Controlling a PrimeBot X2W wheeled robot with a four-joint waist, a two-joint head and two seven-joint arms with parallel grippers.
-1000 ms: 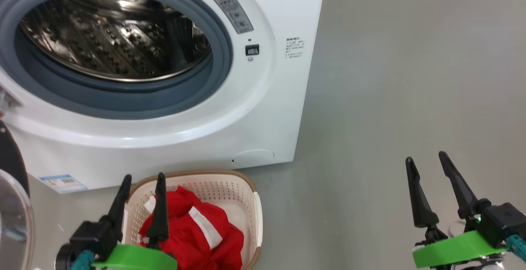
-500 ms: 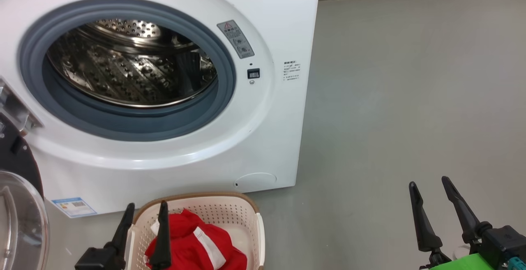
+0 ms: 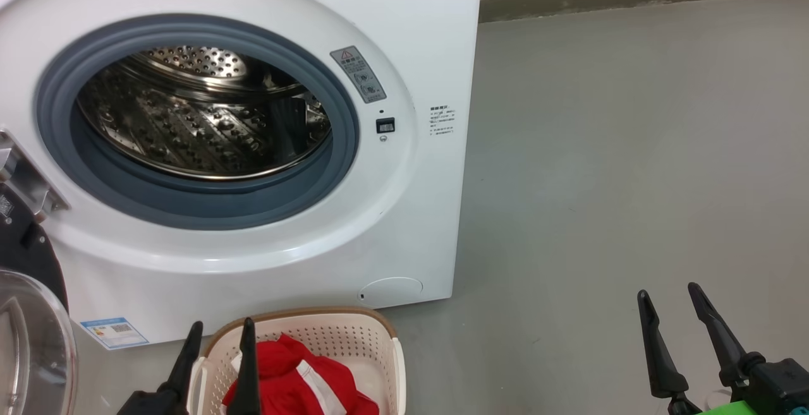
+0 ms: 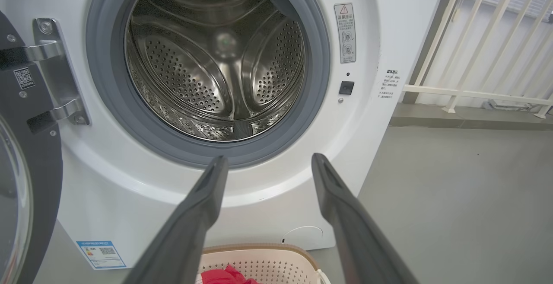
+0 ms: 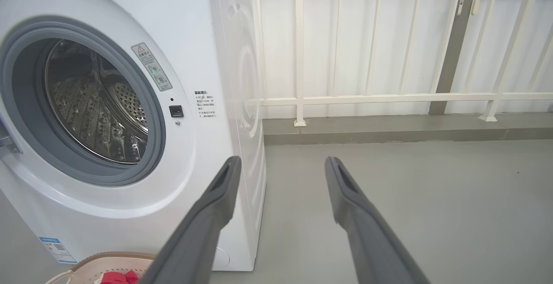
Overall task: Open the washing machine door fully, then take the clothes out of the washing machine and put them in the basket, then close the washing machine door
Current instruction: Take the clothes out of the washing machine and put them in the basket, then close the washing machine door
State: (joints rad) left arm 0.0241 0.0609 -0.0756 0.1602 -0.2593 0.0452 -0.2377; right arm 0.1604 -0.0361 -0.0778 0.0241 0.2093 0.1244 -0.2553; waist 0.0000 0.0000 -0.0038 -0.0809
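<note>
Washing machine (image 3: 253,276) open, red clothes (image 3: 284,383) in the basket (image 3: 354,339), both end effectors spread wide.

The washing machine door (image 3: 25,257) hangs swung out on its metal hinge (image 4: 56,81) at the robot's left, its black rim and clear glass at the left edge of the head view. Inside the grey seal (image 3: 189,206), the steel drum (image 3: 202,124) shows its perforated walls. The basket sits on the grey floor (image 3: 600,181) just in front of the machine, below the opening, with the clothes heaped inside. The left end effector (image 3: 221,323) hovers over the basket's left rim, fingers apart. The right end effector (image 3: 669,290) hangs well to the right above bare floor, fingers likewise apart. A white railing (image 5: 367,98) stands beyond the machine.
</note>
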